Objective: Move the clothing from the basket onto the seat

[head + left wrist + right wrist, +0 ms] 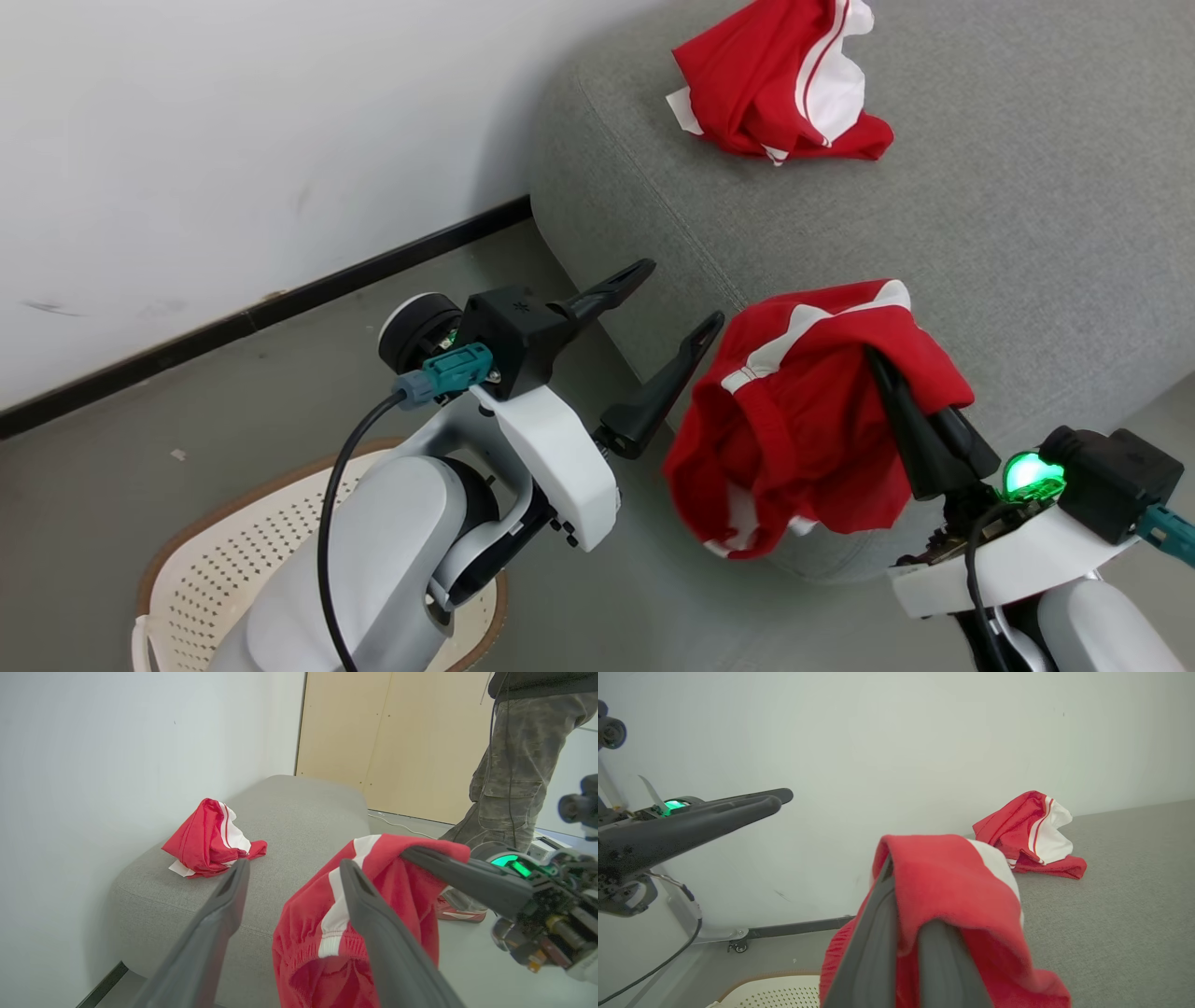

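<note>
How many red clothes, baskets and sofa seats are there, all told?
Red garments: 2, the lying garment and the hanging garment
Basket: 1
Seat: 1
Total: 4

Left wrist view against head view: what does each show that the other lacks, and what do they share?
Left wrist view: a person's legs in camouflage trousers and a beige wall panel. Head view: the cream-white perforated plastic basket on the floor. Both: the grey fabric seat, one crumpled red-and-white garment lying on it, a second red-and-white garment gripped by the shut right gripper beside the open left gripper.
</note>
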